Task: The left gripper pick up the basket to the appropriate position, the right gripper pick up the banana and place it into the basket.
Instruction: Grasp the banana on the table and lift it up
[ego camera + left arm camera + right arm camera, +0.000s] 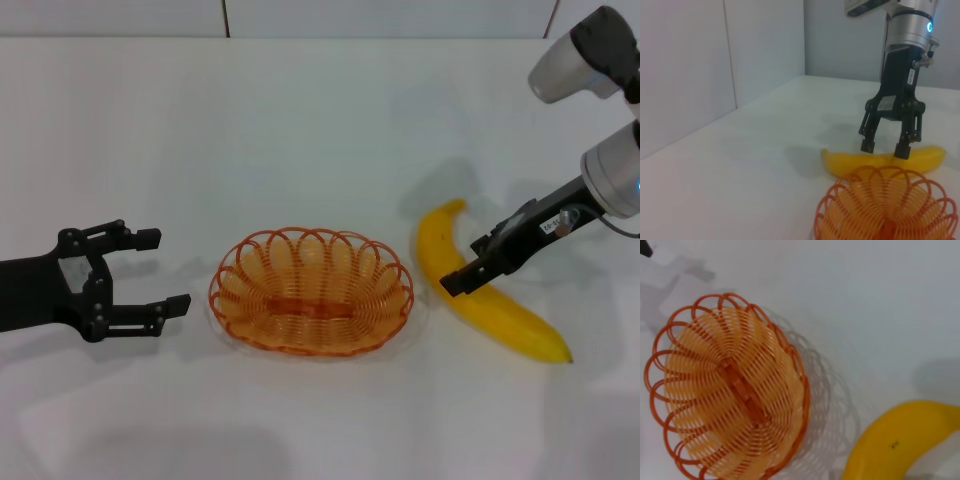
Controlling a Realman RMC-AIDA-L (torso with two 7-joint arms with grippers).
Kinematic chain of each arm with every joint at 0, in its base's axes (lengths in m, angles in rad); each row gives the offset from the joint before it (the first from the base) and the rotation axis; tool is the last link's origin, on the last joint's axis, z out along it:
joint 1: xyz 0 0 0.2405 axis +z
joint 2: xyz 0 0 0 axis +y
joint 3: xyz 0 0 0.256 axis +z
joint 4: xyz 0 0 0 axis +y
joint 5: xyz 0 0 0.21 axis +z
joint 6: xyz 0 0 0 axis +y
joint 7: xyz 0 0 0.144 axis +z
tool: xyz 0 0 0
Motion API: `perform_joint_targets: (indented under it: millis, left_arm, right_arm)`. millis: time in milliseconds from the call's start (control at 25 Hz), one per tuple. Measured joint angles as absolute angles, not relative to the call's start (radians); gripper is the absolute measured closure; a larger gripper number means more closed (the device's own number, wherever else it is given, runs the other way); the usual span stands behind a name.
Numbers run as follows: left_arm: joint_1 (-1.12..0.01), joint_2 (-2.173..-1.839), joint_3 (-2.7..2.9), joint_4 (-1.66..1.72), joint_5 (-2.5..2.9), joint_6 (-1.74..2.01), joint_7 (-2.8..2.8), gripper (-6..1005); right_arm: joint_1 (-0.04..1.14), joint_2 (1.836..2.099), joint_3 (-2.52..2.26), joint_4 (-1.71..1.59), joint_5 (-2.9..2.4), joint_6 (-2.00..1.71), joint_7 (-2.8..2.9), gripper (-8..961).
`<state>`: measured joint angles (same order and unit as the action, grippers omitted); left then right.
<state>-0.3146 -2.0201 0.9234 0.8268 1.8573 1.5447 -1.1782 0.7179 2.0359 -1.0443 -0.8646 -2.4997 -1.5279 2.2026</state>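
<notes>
Right pincer open, seemingly over banana.

A bare robot test bench, lab-like rather than domestic: plain white table, blank white partition walls closing it in, two robot arms with black grippers reaching in from either side. Only props: an orange wicker basket and a banana.

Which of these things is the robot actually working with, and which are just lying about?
In use: basket, empty on the table; banana, lying to its right; right gripper, open, down over the banana; left gripper, open, left of the basket.

Lying about: nothing except the white table.
</notes>
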Motion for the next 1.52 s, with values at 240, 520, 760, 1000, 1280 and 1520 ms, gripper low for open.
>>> perform_joint_targets:
  millis: [240,520,760,1000,1280,1520]
  left_arm:
    - [-0.316,-2.022,0.923,0.827,1.851,1.546,-1.177,92]
    - [-0.317,-2.022,0.923,0.827,1.849,1.549,-1.177,92]
    - [-0.325,-2.022,0.917,0.827,1.848,1.571,-1.177,92]
    - [-0.325,-2.022,0.916,0.827,1.848,1.573,-1.177,92]
    - [-0.323,-2.022,0.915,0.827,1.848,1.574,-1.176,92]
    - [-0.318,-2.017,0.913,0.828,1.848,1.595,-1.176,91]
  right_arm:
    - [0.740,2.034,-1.046,-0.782,-2.511,-1.490,2.199,88]
    - [0.743,2.036,-1.065,-0.776,-2.514,-1.490,2.204,90]
    - [0.743,2.038,-1.074,-0.767,-2.526,-1.481,2.207,168]
    - [0.737,2.038,-1.074,-0.776,-2.527,-1.480,2.216,296]
    - [0.740,2.034,-1.068,-0.800,-2.528,-1.499,2.220,455]
    - [0.731,2.030,-1.041,-0.962,-2.528,-1.584,2.248,454]
